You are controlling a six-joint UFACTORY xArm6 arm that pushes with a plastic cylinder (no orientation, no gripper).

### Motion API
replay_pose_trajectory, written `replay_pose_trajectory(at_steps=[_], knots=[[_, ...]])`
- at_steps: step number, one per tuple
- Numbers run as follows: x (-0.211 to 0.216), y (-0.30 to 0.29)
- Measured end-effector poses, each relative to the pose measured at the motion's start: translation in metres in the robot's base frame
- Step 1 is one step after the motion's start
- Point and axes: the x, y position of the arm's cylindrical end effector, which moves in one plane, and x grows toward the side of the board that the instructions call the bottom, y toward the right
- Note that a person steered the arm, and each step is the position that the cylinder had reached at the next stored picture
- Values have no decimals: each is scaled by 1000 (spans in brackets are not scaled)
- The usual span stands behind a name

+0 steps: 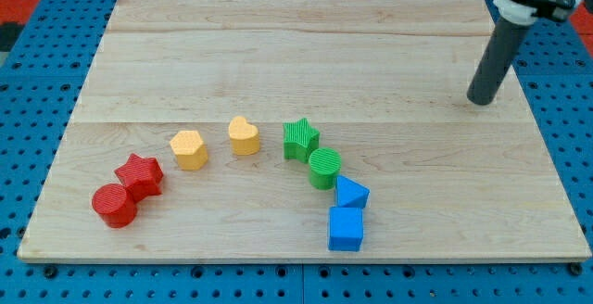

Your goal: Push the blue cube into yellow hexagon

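The blue cube [346, 229] sits near the view's bottom, right of centre, just below a blue triangle block [351, 193]. The yellow hexagon [189, 149] lies to the left of centre, well apart from the cube. My tip [480, 101] rests on the board at the view's upper right, far from both blocks, up and to the right of the cube.
A yellow heart [244, 135], green star [300, 139] and green cylinder [324, 168] lie in an arc between hexagon and cube. A red star [139, 175] and red cylinder [115, 205] sit at the lower left. The wooden board [278, 54] ends close below the cube.
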Motion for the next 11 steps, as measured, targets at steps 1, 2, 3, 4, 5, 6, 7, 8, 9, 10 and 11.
replay_pose_trajectory(at_steps=[1,2,3,4,5,6,7,8,9,10,11], knots=[[28,-36],[99,-53],[155,-72],[186,-75],[179,-118],[194,-186],[182,-195],[174,-247],[194,-255],[145,-280],[93,-336]])
